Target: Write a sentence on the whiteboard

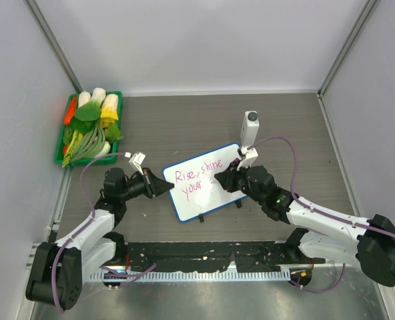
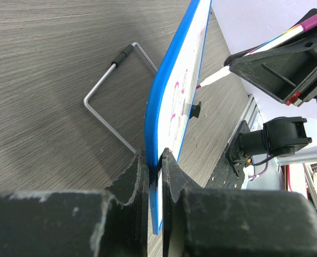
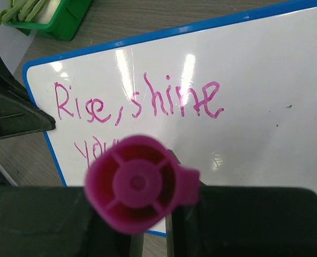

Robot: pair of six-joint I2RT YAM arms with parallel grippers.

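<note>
Currently the whiteboard [image 1: 197, 201] is sitting near the middle of the grey wood-grain table [image 1: 304, 133], turned at a slant, with its blue rim and two small black feet showing along the near edge. The sentence [image 1: 196, 180] is running across it in pink marker in two lines. The upper line is reading "Rise, shine" and the lower one "your". In the right wrist view only "you" is showing on the lower line, because the butt end of the pink marker [image 3: 140, 184] is covering what follows.

The left gripper [image 1: 164, 185] is pinching the board's left edge. In the left wrist view its two fingers are closed tight on the blue rim with the board standing edge-on between them. A bent metal wire [image 2: 110, 88] with a black sleeve is showing over the table just beside the board's back.

The right gripper [image 1: 232, 179] is reaching over the board's right half, its fingers clamped around the marker. The marker's tip is pointing at the white surface, but whether it is touching I cannot tell.

Behind the board a white bottle [image 1: 250, 128] with a grey cap is standing upright. At the far left a green basket [image 1: 59, 159] is holding vegetables [image 1: 91, 127].
</note>
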